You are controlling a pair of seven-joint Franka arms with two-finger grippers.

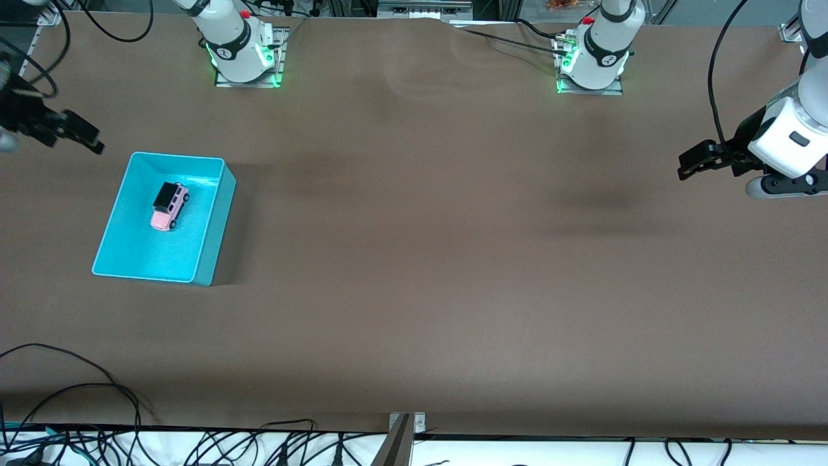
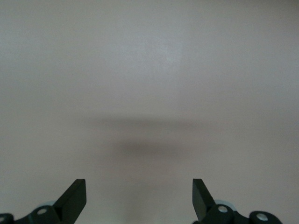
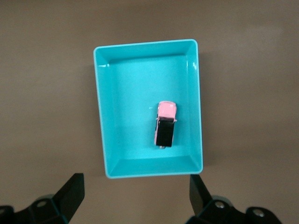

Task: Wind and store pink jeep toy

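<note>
The pink jeep toy (image 1: 169, 206) (image 3: 165, 123), light pink with a black roof, sits upright on the floor of the cyan bin (image 1: 178, 156) (image 3: 145, 43) at the right arm's end of the table. My right gripper (image 1: 92, 140) (image 3: 135, 184) hangs open and empty above the brown table just outside the bin's rim, touching nothing. At the left arm's end, my left gripper (image 1: 689, 165) (image 2: 139, 186) waits open over bare tabletop, nothing between its fingers.
Both arm bases (image 1: 246, 58) (image 1: 592, 65) stand along the table's edge farthest from the front camera. Loose black cables (image 1: 97, 388) trail over the nearest edge, by a small metal bracket (image 1: 404, 427). Brown tabletop (image 1: 453, 259) stretches between the bin and the left gripper.
</note>
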